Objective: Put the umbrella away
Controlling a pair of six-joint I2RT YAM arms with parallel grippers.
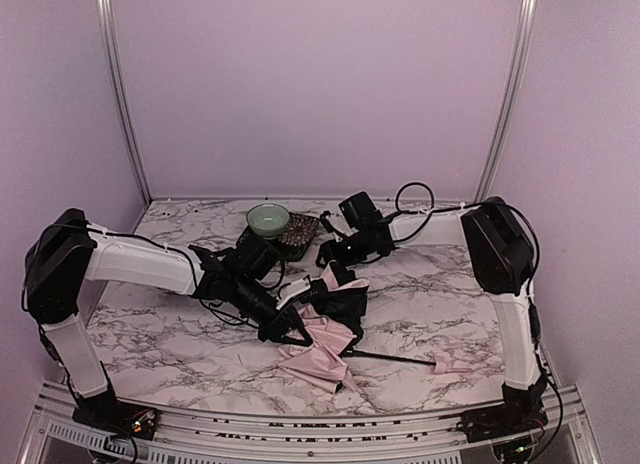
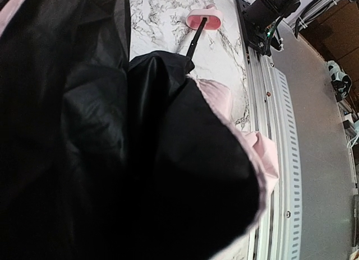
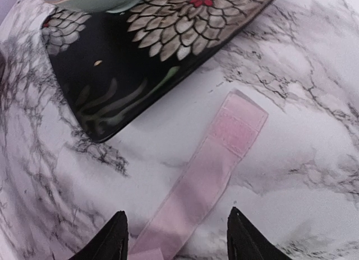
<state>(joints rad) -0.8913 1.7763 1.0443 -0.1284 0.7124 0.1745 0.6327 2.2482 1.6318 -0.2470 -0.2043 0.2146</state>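
Marble-look white and grey surface (image 1: pixel 180 334) carries everything in the top view. A compact folding umbrella of pale pink fabric w/ black lining (image 1: pixel 325 349) lies collapsed and crumpled near the ctr front. Its thin black shaft (image 1: pixel 395 358) runs out to the right and ends in a small pink handle (image 1: pixel 452 365) flat on the marble. The left gripper (image 1: pixel 288 329) is buried in the canopy folds, jaws pressed together; whether a fold is caught btwn them cannot be told. The right gripper (image 1: pixel 328 254) sits low behind the canopy, just beside a dark floral-print tray (image 1: pixel 300 234) holding a pale green round bowl (image 1: pixel 268 220). Left wrist view: black lining (image 2: pixel 140 159) fills most of the frame and hides the fingers; a pink hem (image 2: pixel 263 153) shows at its edge, w/ the shaft (image 2: pixel 192 44) and handle (image 2: pixel 205 19) beyond. Right wrist view: jaws of the right gripper (image 3: pixel 176 237) are spread, black fingertips (image 3: pixel 118 240) either side of a pale pink fabric strap w/ a hook-and-loop patch (image 3: pixel 213 165). It lies flat on the marble (image 3: pixel 291 92), unpinched, near the tray (image 3: pixel 123 64).
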